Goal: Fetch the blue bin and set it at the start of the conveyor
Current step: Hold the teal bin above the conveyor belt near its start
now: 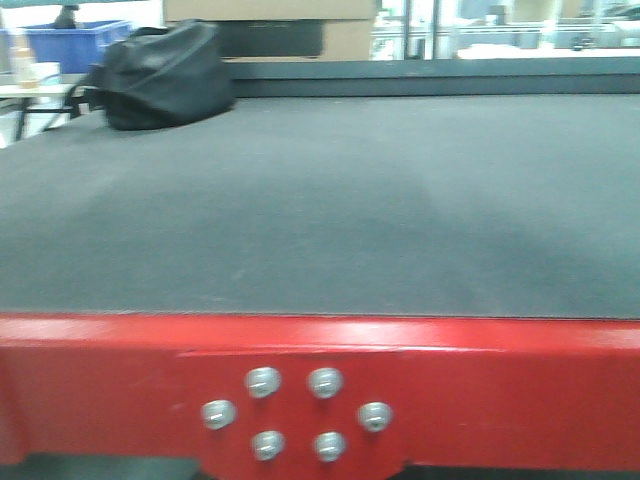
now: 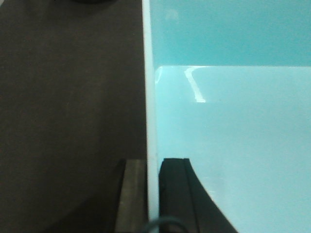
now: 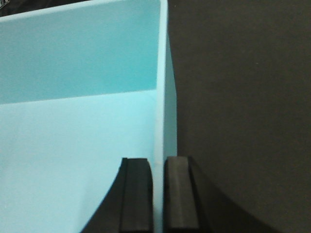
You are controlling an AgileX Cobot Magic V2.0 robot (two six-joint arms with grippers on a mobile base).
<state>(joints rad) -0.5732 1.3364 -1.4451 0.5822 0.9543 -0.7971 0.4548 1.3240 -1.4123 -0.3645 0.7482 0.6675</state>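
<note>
The blue bin is a pale cyan tub. It fills the right of the left wrist view (image 2: 233, 126) and the left of the right wrist view (image 3: 73, 111). My left gripper (image 2: 152, 194) is shut on the bin's left wall, one finger inside and one outside. My right gripper (image 3: 158, 194) is shut on the bin's right wall the same way. Dark belt shows beside the bin in both wrist views. The conveyor start (image 1: 320, 200) shows in the front view as a wide dark belt ending at a red frame plate (image 1: 300, 390) with six silver bolts. The bin and grippers are out of the front view.
A black bag (image 1: 165, 75) lies on the far left of the belt. Dark royal-blue bins (image 1: 70, 40) stand behind it at the back left, with cardboard boxes (image 1: 290, 25) behind the belt's far edge.
</note>
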